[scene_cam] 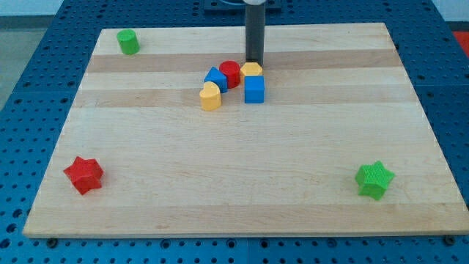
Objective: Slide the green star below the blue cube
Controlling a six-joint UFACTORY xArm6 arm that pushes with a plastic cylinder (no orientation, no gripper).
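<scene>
The green star [374,179] lies near the board's bottom-right corner, alone, well apart from every other block. The blue cube [254,89] sits in the upper middle of the wooden board [234,198], far up and to the view's left of the star.

Just above the blue cube, touching its top edge, is a small yellow hexagonal block [251,70]. To its left stands a red cylinder [230,73], then a blue block [215,78] with a sloped top, and below that a yellow heart-like block [210,96]. These five form a tight cluster.

My tip [253,61] comes straight down from the view's top as an upright dark rod, ending just behind the yellow block at the cluster's upper side; whether it touches that block cannot be told. The rod has no fingers, so it holds nothing.

A green cylinder [128,42] stands near the top-left corner, and a red star [83,174] near the bottom-left corner. The board rests on a blue perforated bench [22,88].
</scene>
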